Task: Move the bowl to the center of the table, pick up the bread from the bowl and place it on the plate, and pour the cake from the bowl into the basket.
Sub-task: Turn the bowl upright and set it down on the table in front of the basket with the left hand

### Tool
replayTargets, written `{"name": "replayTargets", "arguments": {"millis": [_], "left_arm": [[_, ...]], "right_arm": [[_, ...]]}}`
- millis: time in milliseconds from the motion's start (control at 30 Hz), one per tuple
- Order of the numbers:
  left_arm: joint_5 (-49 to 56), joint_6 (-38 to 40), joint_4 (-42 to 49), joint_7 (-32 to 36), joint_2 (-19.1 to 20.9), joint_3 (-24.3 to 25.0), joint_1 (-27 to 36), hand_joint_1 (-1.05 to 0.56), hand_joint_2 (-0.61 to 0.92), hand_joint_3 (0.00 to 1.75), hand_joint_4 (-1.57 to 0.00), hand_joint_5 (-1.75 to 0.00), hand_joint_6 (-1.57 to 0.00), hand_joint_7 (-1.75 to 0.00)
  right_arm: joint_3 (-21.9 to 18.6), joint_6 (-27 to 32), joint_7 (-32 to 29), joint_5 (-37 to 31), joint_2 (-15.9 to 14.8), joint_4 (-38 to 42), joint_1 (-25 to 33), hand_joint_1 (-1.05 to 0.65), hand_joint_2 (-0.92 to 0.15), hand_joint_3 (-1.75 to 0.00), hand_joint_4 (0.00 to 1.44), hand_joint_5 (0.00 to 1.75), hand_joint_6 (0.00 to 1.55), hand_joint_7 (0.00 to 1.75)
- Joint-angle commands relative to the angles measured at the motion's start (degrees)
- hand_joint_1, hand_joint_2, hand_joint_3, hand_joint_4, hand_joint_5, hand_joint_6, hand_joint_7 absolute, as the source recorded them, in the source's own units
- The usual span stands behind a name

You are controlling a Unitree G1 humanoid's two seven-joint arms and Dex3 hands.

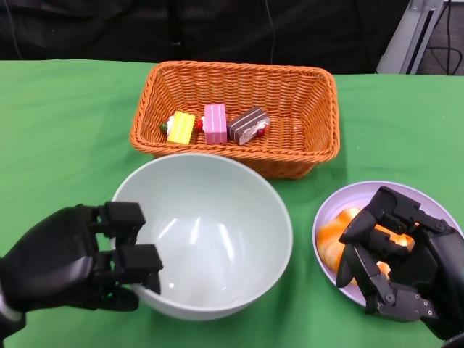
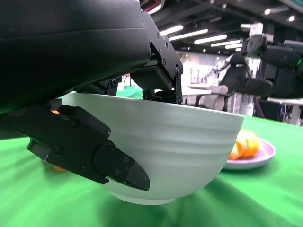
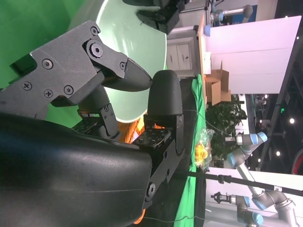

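Left hand (image 1: pixel 80 264) fingers clamped on bowl (image 1: pixel 206 232) rim; careless release risks tipping. Right hand (image 1: pixel 402 261) fingers curled around bread (image 1: pixel 335 233) on plate (image 1: pixel 330 206); withdrawal risks dragging it off

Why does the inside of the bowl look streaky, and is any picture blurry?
Head view: pale streaks inside the bowl are glare from lights. Right wrist view: lying on its side, the right hand blocks most of it. Left wrist view: the background is soft, the bowl sharp.
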Motion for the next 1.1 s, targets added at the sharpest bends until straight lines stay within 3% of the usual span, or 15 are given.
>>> {"name": "replayTargets", "arguments": {"millis": [33, 200, 300, 400, 533, 800, 867, 967, 1033, 1100], "left_arm": [[1.08, 0.86, 1.08, 3.32, 2.15, -1.93, 0.9, -0.17, 0.86, 0.03, -0.71, -1.75, -0.74, -1.32], [2.22, 3.4, 3.36, 4.78, 2.52, -5.65, 0.48, -0.18, 0.87, 0.02, -0.69, -1.75, -0.72, -1.37], [3.83, 5.81, 5.05, 7.56, 2.05, -8.17, -0.33, -0.14, 0.89, 0.02, -0.68, -1.75, -0.62, -1.53], [4.84, 8.34, 6.86, 10.29, 1.66, -10.7, -1.38, -0.12, 0.9, 0.02, -0.67, -1.75, -0.59, -1.56], [4.09, 11.6, 9.06, 10.86, 0.73, -13.16, -2.19, -0.17, 0.92, 0.02, -0.67, -1.75, -0.65, -1.41], [2.42, 16.36, 9.02, 9.32, 0.56, -15.73, -1.88, -0.19, 0.9, 0.0, -0.66, -1.75, -0.68, -1.34], [1.09, 17.34, 8.16, 8.06, 0.25, -15.68, -1.14, -0.23, 0.89, 0.0, -0.76, -1.38, -0.91, -0.71], [-1.39, 17.27, 6.86, 4.99, 0.51, -15.67, -0.41, -0.33, 0.91, 0.01, -0.85, -0.73, -1.0, -0.15], [-4.32, 16.12, 6.37, 0.63, 0.98, -15.57, -0.05, -0.5, 0.92, 0.07, -0.77, -0.44, -0.85, -0.03], [-8.8, 15.19, 5.56, -6.15, 1.65, -15.15, 0.72, -0.66, 0.92, 0.09, -0.67, -0.27, -0.71, -0.01]], "right_arm": [[-0.14, 0.07, -0.17, 0.22, -0.41, -0.47, 0.31, -0.08, -0.56, -1.1, 0.69, 1.69, 0.61, 1.42], [-0.27, -0.08, -0.05, 0.43, -0.36, -0.32, 0.41, -0.08, -0.57, -1.1, 0.69, 1.69, 0.61, 1.42], [-0.3, 0.18, -0.08, 0.42, -0.51, -0.63, 0.56, -0.07, -0.56, -1.1, 0.7, 1.69, 0.62, 1.42], [-0.37, 0.37, -0.18, 0.27, -0.66, -0.87, 0.77, -0.08, -0.55, -1.1, 0.7, 1.69, 0.62, 1.41], [-0.51, 0.29, -0.02, 0.5, -0.77, -1.17, 1.12, -0.06, -0.55, -1.12, 0.7, 1.68, 0.62, 1.41], [-0.5, 0.18, 0.03, 0.29, -0.99, -1.3, 1.33, -0.06, -0.55, -1.12, 0.69, 1.69, 0.61, 1.42], [-0.44, -0.1, 0.02, -0.03, -1.03, -1.11, 1.35, -0.07, -0.54, -1.11, 0.69, 1.69, 0.61, 1.42], [-0.34, -0.45, -0.08, -0.51, -1.0, -0.94, 1.36, -0.07, -0.55, -1.11, 0.69, 1.69, 0.61, 1.43], [-0.29, -0.57, -0.07, -0.66, -0.94, -0.82, 1.34, -0.08, -0.55, -1.11, 0.69, 1.69, 0.61, 1.44], [-0.25, -0.59, -0.11, -0.75, -0.88, -0.77, 1.35, -0.09, -0.55, -1.11, 0.69, 1.69, 0.61, 1.44]]}}
